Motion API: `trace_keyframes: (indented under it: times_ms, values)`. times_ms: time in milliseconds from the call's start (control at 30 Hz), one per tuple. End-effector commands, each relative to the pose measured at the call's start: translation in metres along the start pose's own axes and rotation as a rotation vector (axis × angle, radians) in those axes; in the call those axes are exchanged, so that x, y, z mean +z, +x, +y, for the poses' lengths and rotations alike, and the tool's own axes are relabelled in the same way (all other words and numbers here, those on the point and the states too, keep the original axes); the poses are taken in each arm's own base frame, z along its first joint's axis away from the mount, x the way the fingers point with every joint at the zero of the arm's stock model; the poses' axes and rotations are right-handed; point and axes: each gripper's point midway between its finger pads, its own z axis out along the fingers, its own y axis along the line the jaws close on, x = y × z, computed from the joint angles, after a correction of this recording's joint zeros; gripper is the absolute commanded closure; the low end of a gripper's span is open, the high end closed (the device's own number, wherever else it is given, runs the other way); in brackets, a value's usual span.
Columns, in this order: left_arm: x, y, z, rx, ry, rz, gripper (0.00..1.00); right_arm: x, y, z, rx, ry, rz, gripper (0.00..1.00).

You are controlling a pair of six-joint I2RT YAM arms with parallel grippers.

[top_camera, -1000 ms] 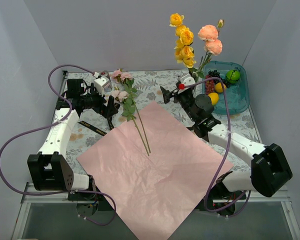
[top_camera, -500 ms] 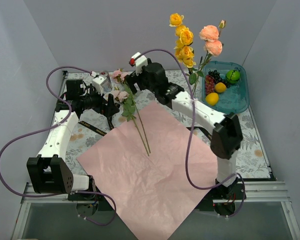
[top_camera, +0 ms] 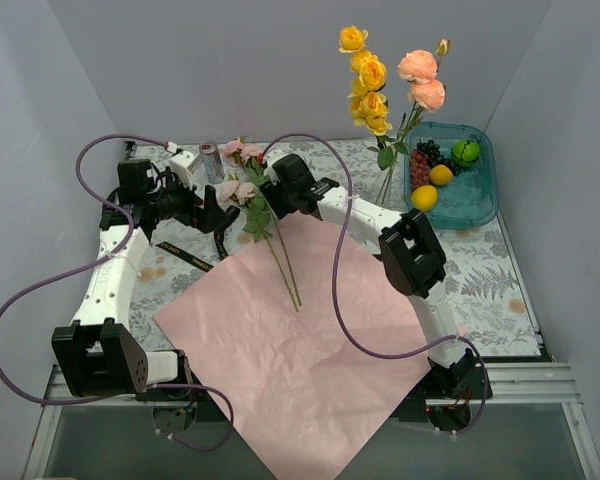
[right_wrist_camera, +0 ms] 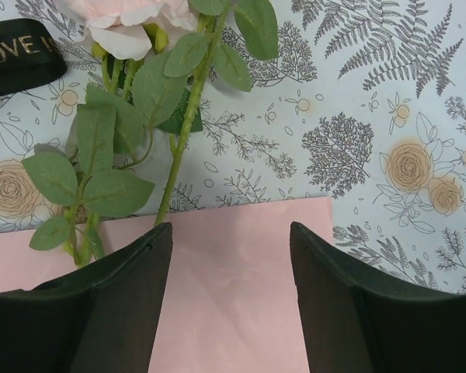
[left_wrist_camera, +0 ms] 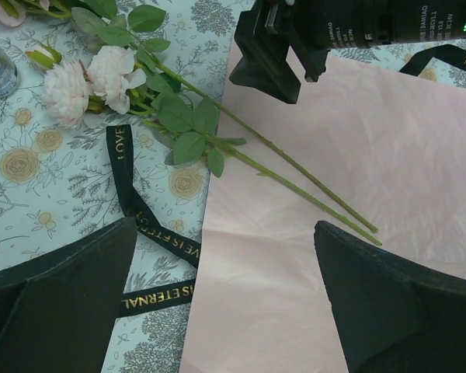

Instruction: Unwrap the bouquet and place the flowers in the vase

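Note:
The bouquet lies undone. Its paper sheet (top_camera: 310, 340) is spread flat, pink side up. Two pale pink flowers (top_camera: 238, 186) lie with their stems (left_wrist_camera: 295, 171) across the sheet's upper left edge. Yellow and peach flowers (top_camera: 372, 85) stand upright in the vase (top_camera: 387, 188), whose clear glass barely shows. My right gripper (top_camera: 272, 203) hangs open over the sheet's top corner (right_wrist_camera: 241, 272), just right of a leafy stem (right_wrist_camera: 182, 132), with nothing between its fingers. My left gripper (top_camera: 220, 228) is wide open over the sheet's left edge (left_wrist_camera: 241, 256) and the black ribbon (left_wrist_camera: 151, 233).
A silver can (top_camera: 211, 160) stands at the back left, behind the pink blooms. A teal tray (top_camera: 475, 205) with fruit sits at the back right, next to the vase. The right gripper's black body (left_wrist_camera: 279, 54) shows at the top of the left wrist view.
The right arm has swung from beside the vase across to the lying pink flowers, and its jaws have narrowed somewhat. The left arm has drawn back a little to the left.

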Motion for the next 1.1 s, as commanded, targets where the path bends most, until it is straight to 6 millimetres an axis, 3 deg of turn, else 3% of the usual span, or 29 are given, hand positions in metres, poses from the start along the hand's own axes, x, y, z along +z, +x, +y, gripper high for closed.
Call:
trace_keyframes:
  times_ms: [0, 133, 467, 833, 1067]
  values:
    - [-0.009, -0.005, -0.006, 0.042, -0.003, -0.03, 0.02, 0.006, -0.014, 0.005, 0.053, -0.037, -0.07, 0.32]
    - [-0.01, -0.005, -0.006, 0.054, -0.009, -0.035, 0.02, 0.02, 0.003, 0.009, 0.049, -0.036, -0.042, 0.33]
    - [-0.01, -0.001, -0.006, 0.066, -0.004, -0.027, 0.02, 0.039, 0.019, 0.009, 0.074, 0.001, -0.022, 0.37]
    - [-0.01, 0.001, -0.008, 0.077, 0.001, -0.028, 0.02, 0.031, 0.01, 0.013, 0.119, -0.012, -0.066, 0.37]
    - [-0.011, 0.006, -0.007, 0.094, -0.007, -0.019, 0.02, 0.015, -0.009, -0.001, 0.128, 0.053, -0.116, 0.37]
